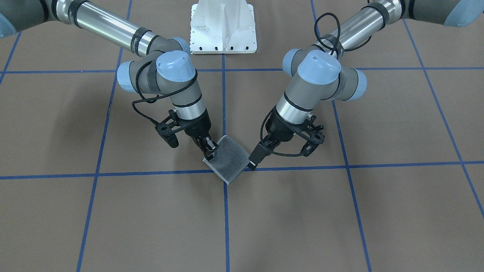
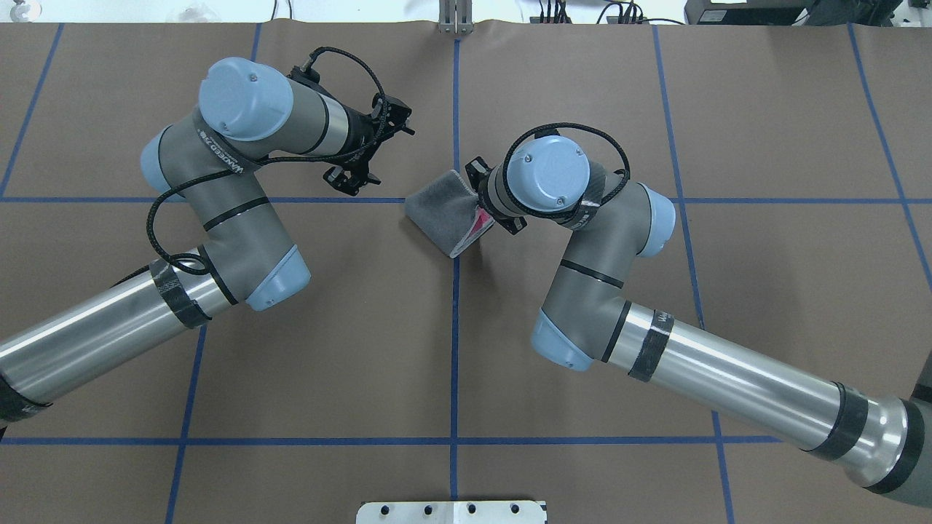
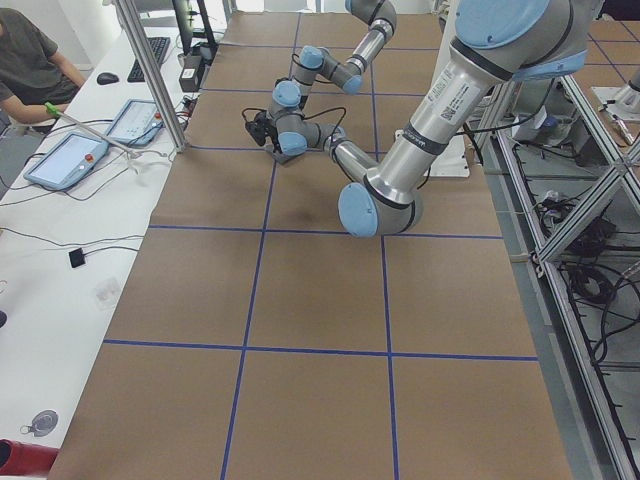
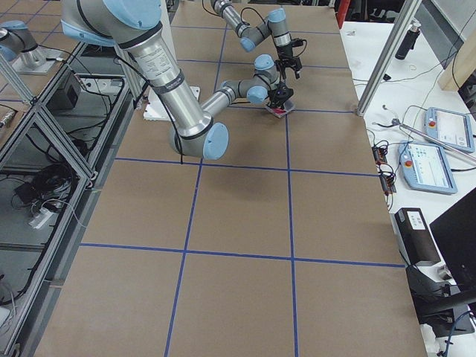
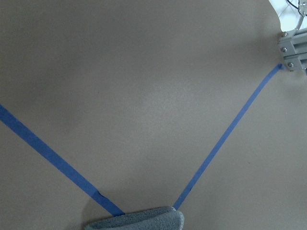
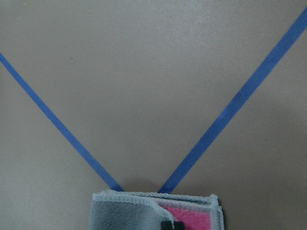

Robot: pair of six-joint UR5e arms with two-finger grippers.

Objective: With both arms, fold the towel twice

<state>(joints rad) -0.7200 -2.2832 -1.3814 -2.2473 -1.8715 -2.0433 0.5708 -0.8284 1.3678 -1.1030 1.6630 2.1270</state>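
The towel (image 1: 230,158) lies folded small at the crossing of two blue tape lines, dark grey outside. Pink shows inside its layers in the overhead view (image 2: 477,225) and the right wrist view (image 6: 189,218). My right gripper (image 1: 209,150) is shut on the towel's edge, which it holds slightly raised; one fingertip (image 6: 170,224) presses on the cloth. My left gripper (image 1: 252,163) hovers just beside the opposite corner and looks open, with nothing in it. Only the towel's rounded fold (image 5: 139,220) shows in the left wrist view, at the bottom edge.
The white pedestal base (image 1: 223,30) stands behind the two arms. Brown paper with blue tape lines (image 2: 455,327) covers the table. Beyond the far table edge, a person (image 3: 30,60) sits at a white desk with tablets (image 3: 70,160).
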